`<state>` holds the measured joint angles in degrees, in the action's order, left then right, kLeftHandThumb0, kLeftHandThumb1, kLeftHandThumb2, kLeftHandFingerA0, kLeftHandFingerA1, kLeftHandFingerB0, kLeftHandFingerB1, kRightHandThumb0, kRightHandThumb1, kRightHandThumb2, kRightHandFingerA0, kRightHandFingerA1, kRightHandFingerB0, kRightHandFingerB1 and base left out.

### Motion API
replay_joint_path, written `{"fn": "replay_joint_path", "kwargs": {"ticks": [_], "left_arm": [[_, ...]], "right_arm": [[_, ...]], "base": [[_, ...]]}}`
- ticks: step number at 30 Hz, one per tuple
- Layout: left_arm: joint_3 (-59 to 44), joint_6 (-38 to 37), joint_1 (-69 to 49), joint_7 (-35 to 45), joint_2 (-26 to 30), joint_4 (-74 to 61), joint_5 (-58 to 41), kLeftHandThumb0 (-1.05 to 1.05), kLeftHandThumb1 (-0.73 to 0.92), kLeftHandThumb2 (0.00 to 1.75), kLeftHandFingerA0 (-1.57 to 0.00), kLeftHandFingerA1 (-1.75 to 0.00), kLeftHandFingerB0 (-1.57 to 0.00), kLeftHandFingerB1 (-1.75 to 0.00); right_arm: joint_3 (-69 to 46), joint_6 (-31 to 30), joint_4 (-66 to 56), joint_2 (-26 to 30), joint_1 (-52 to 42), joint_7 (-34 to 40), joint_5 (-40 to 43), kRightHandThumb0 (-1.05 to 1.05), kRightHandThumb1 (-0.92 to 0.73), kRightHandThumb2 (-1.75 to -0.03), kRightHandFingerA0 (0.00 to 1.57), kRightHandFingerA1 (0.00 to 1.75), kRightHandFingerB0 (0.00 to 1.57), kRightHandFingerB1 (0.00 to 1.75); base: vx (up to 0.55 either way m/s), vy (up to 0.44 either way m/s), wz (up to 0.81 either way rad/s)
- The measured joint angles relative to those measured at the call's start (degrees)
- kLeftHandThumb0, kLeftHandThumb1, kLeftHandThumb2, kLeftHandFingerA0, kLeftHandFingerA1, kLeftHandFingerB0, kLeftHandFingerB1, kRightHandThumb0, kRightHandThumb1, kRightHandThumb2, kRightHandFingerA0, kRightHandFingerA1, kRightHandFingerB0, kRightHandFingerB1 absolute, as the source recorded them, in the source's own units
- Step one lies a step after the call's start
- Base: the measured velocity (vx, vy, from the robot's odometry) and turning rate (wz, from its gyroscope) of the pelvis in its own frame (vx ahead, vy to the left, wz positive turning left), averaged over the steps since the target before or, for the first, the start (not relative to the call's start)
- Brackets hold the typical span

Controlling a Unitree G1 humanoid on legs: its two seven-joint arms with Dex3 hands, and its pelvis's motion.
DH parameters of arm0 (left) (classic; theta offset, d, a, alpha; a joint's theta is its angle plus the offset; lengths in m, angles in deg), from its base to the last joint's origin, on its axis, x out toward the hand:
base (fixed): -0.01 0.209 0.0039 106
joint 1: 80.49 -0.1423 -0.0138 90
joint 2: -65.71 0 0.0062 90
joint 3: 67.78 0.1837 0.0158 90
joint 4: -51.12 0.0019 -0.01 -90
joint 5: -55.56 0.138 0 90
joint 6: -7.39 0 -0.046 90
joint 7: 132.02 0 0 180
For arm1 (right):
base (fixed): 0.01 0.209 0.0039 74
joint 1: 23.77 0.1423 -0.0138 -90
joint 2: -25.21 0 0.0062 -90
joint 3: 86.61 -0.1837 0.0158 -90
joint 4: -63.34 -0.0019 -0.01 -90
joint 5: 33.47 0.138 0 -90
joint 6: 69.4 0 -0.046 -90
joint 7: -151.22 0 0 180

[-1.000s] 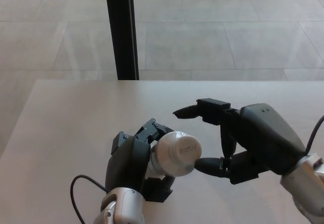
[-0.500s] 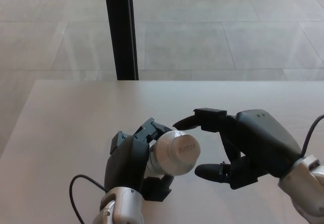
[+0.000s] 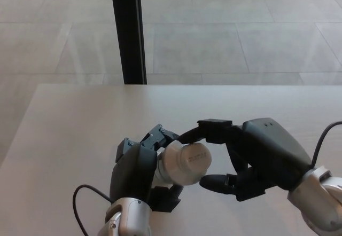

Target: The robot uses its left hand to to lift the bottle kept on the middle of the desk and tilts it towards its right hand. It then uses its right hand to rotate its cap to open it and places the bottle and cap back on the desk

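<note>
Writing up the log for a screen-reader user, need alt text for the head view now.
The left hand holds a white bottle above a pale desk, its cap tilted toward the right hand, whose fingers and thumb close around the cap. Behind the desk stand a black post and a tiled floor.

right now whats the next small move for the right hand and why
Probably close the right hand fully on the cap and begin twisting. The left hand holds the bottle tilted toward it, and the right fingers and thumb already bracket the cap above and below.
</note>
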<state>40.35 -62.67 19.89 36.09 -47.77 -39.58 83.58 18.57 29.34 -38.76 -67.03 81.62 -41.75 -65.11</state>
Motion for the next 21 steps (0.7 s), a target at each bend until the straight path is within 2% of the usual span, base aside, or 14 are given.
{"fn": "replay_joint_path", "kwargs": {"ticks": [1, 2, 3, 4, 5, 7, 10, 13, 21], "left_arm": [[0.0, 0.0, 0.0, 0.0, 0.0, 0.0, 0.0, 0.2, 0.73, 1.16, -0.92, -1.72, -0.78, -1.41], [0.0, 0.0, 0.0, 0.0, -0.1, 0.0, 0.0, 0.21, 0.7, 1.2, -0.95, -1.74, -0.79, -1.43], [0.0, 0.0, 0.0, 0.0, 0.0, 0.0, 0.0, 0.21, 0.7, 1.2, -0.95, -1.74, -0.79, -1.43], [0.0, 0.0, 0.0, 0.0, 0.1, 0.0, 0.0, 0.22, 0.67, 1.28, -0.97, -1.74, -0.82, -1.44], [0.0, -0.1, 0.0, 0.0, 0.2, 0.0, 0.0, 0.21, 0.65, 1.27, -0.96, -1.75, -0.8, -1.44], [0.1, -0.1, 0.0, 0.1, 0.4, 0.0, 0.0, 0.19, 0.68, 1.22, -0.94, -1.74, -0.8, -1.44], [0.1, -0.1, 0.0, 0.1, 0.3, 0.0, 0.0, 0.21, 0.67, 1.23, -0.94, -1.73, -0.81, -1.44], [0.0, -0.1, 0.1, 0.1, 0.3, 0.1, 0.0, 0.18, 0.66, 1.26, -1.0, -1.73, -0.82, -1.43], [-0.1, -0.1, 0.6, 0.1, 0.4, 0.7, 0.0, 0.2, 0.62, 1.3, -0.96, -1.73, -0.84, -1.44]], "right_arm": [[0.0, 0.2, 0.3, 0.0, 0.0, 0.4, -0.1, -0.33, -0.6, -0.58, 1.03, 1.59, 0.61, 0.63], [0.0, 0.4, 0.5, 0.0, 0.0, 0.8, -0.3, -0.27, -0.46, -0.93, 1.25, 1.3, 0.59, 0.73], [0.0, 0.7, 0.8, 0.1, 0.0, 1.4, -0.5, -0.27, -0.46, -0.93, 1.25, 1.3, 0.59, 0.73], [0.0, 1.0, 1.2, 0.1, 0.0, 1.8, -0.6, -0.28, -0.64, -0.64, 0.96, 1.64, 0.64, 0.69], [0.0, 1.2, 1.5, 0.2, 0.0, 2.1, -0.7, -0.25, -0.65, -0.63, 0.95, 1.7, 0.67, 0.72], [0.0, 2.4, 2.7, 0.5, 0.0, 3.4, -0.9, -0.22, -0.65, -0.64, 0.95, 1.69, 0.69, 0.73], [0.0, 4.2, 4.1, 0.9, 0.0, 5.3, -1.2, -0.2, -0.65, -0.64, 0.95, 1.68, 0.71, 0.71], [-0.1, 6.3, 5.9, 1.3, 0.1, 7.5, -1.7, -0.21, -0.65, -0.64, 0.95, 1.7, 0.72, 0.73], [0.0, 8.9, 8.0, 1.5, 0.3, 11.1, -2.9, -0.26, -0.62, -0.62, 0.93, 1.67, 0.75, 0.7]], "base": [[0.0, 0.0, 0.0], [0.0, 0.0, 0.0], [0.0, 0.0, 0.0], [0.0, 0.0, 0.0], [0.0, 0.0, 0.0], [0.0, 0.0, 0.0], [0.0, 0.0, 0.0], [0.0, 0.0, 0.0], [0.0, 0.0, 0.0]]}}
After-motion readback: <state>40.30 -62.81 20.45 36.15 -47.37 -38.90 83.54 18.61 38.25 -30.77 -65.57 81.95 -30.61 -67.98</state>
